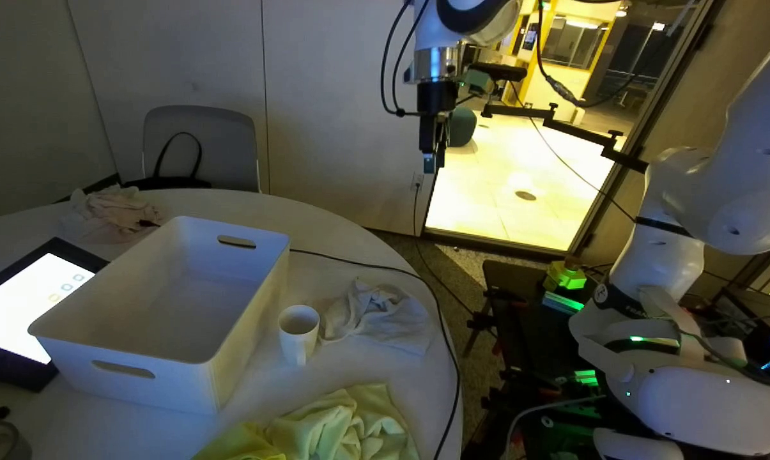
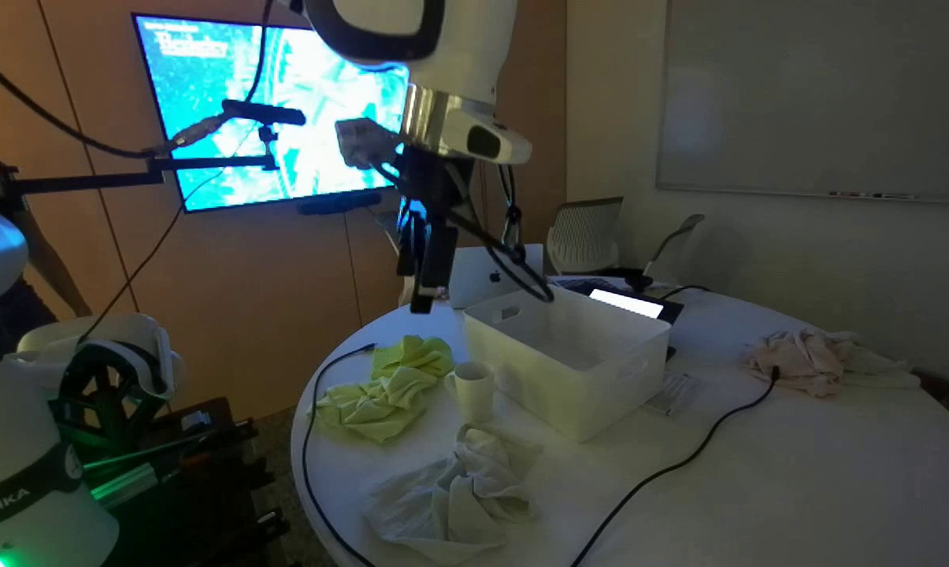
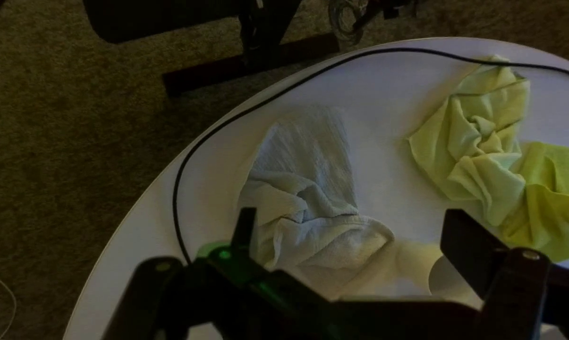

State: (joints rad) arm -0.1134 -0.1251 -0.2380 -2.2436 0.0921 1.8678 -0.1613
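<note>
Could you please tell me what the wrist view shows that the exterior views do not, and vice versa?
Only the wrist view clearly shows the gripper standing open and what looks like a coiled cable beyond the table.

Only the exterior views show the white arm, the pinkish cloth and the lit tablet.

Both show the table, the gray cloth, the yellow-green fabric, the black cord and the white mug, which the gripper partly hides in the wrist view.

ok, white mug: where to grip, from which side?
I'd take the mug by its rim, from above, tool straddling it: the mug stands upright, mouth open, and the tool points down. The bin and grey cloth sit close beside it, so side approaches look tighter.
</note>
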